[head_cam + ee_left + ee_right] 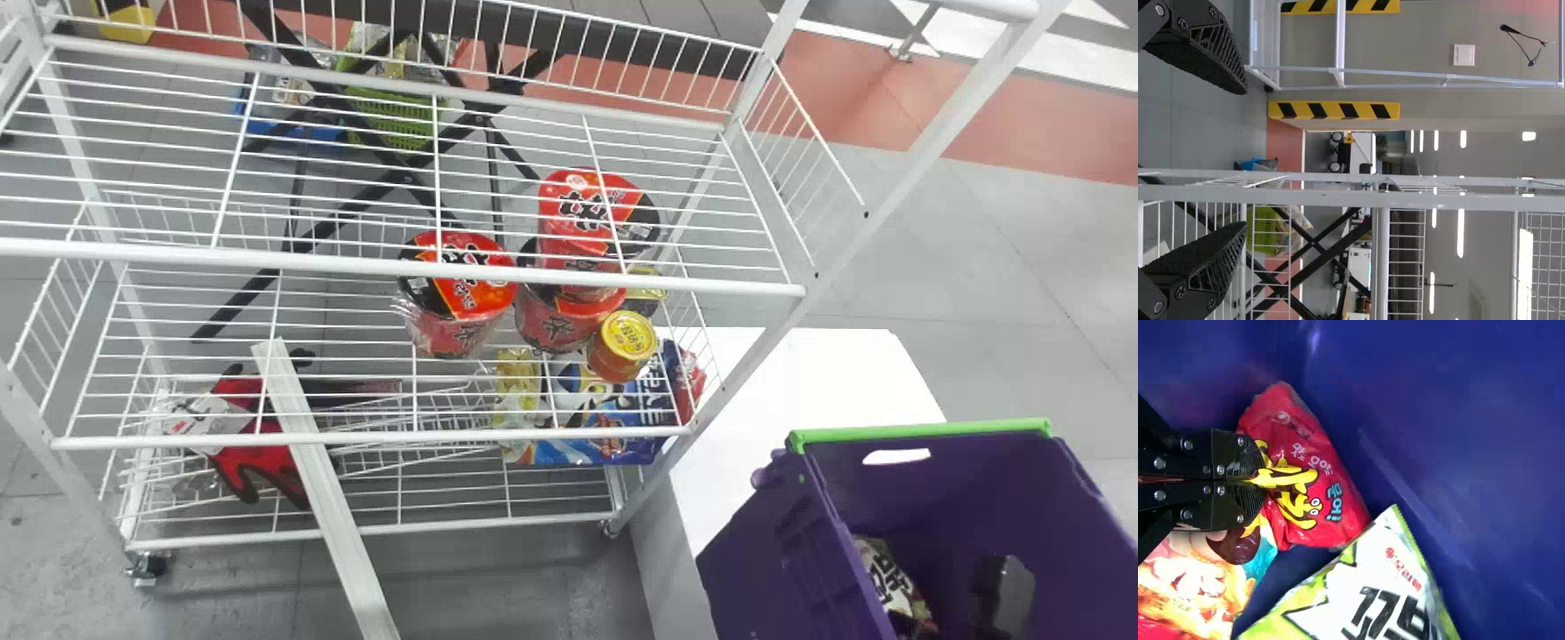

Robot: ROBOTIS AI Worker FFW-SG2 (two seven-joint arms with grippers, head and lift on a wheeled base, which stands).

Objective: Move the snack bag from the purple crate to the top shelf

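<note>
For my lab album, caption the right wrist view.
Right tool pinching a red snack bag inside the purple crate, beside a green-and-white snack bag.

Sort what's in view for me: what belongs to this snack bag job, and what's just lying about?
Job:
- red snack bag, pinched by the right gripper
- purple crate
- top shelf

Lying about:
- red-lidded bowls
- yellow-lidded can
- red gloves
- green-and-white bag in the crate
</note>
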